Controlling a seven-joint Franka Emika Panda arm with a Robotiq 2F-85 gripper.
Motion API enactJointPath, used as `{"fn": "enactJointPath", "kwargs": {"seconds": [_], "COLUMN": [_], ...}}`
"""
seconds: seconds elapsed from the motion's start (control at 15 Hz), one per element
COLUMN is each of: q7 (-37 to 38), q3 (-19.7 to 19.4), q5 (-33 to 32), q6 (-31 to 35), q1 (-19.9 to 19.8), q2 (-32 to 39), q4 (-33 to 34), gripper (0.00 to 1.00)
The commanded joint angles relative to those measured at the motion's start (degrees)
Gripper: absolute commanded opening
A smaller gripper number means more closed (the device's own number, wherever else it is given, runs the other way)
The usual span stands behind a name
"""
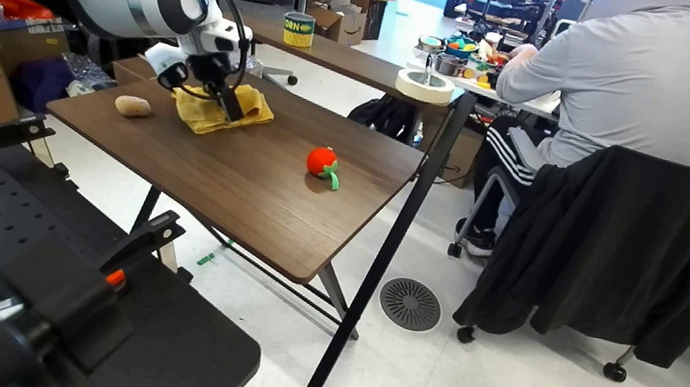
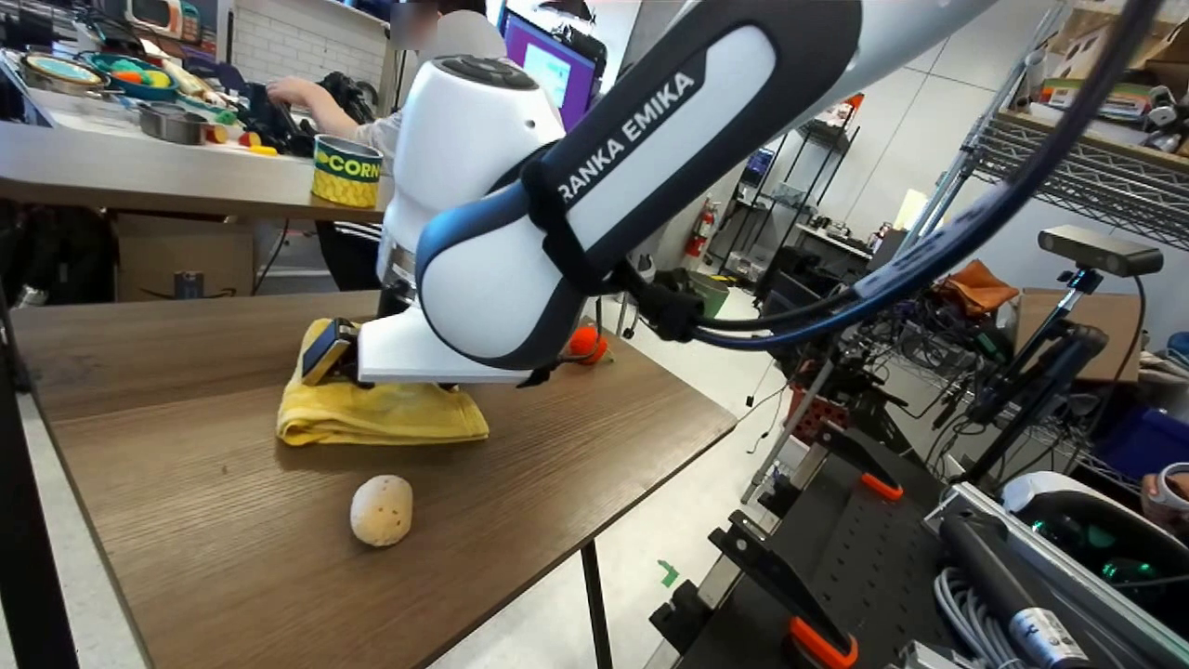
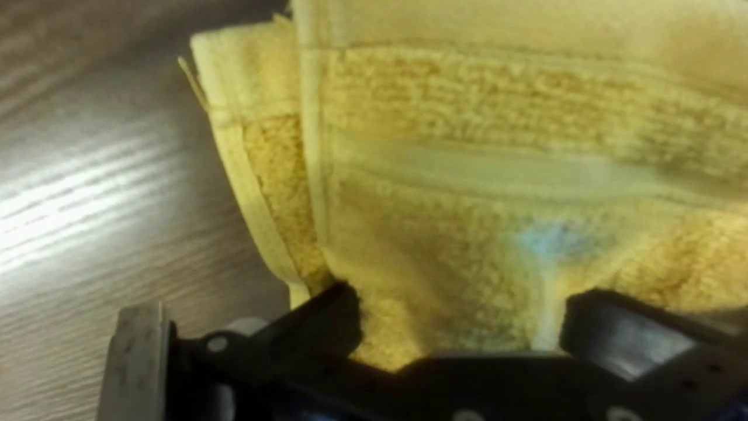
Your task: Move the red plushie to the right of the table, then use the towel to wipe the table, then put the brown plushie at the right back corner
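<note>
The yellow towel (image 1: 203, 119) lies folded and creased on the brown table (image 1: 248, 184), under the arm's end. In the wrist view my gripper (image 3: 461, 318) stands open right over the towel (image 3: 409, 222), fingers wide apart, with cloth showing between and beyond them. Whether the fingertips touch the cloth, I cannot tell. The red plushie (image 1: 321, 161), round with a green strip, rests apart from the towel on the table; in an exterior view the arm's cables partly cover the red plushie (image 2: 585, 343). A rounded tan plushie, the brown plushie (image 2: 382, 510), sits alone near the towel on its other side.
A corn can (image 1: 299, 29) and a tape roll (image 1: 424, 88) stand on a ledge behind the table. A black post (image 1: 383, 256) rises along one table end. A dark bench (image 1: 182, 327) with clamps lies close by, and a person (image 1: 656, 91) sits beyond.
</note>
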Motion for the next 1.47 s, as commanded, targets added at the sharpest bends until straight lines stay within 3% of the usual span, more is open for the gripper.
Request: {"fn": "enactJointPath", "kwargs": {"seconds": [0.0, 0.33, 0.67, 0.8, 0.93, 1.2, 1.4], "q7": [-3.54, -1.37, 3.63, 7.21, 12.59, 23.35, 30.47], "q3": [2.58, 0.81, -1.72, -3.20, -6.04, -12.34, -16.76], "q5": [0.36, -0.21, -3.37, -6.08, -10.25, -18.73, -19.83], "q6": [-2.23, -9.81, -21.67, -22.75, -20.82, -8.33, 1.98], "q1": [0.51, 1.77, 2.08, 2.28, 3.36, 2.07, 2.49], "q2": [-7.10, -14.09, -15.91, -15.37, -14.17, -8.48, -3.65], "q4": [-13.94, -24.25, -26.60, -26.60, -26.32, -25.88, -25.85], "gripper": [1.00, 1.00, 1.00, 1.00, 1.00, 1.00, 1.00]}}
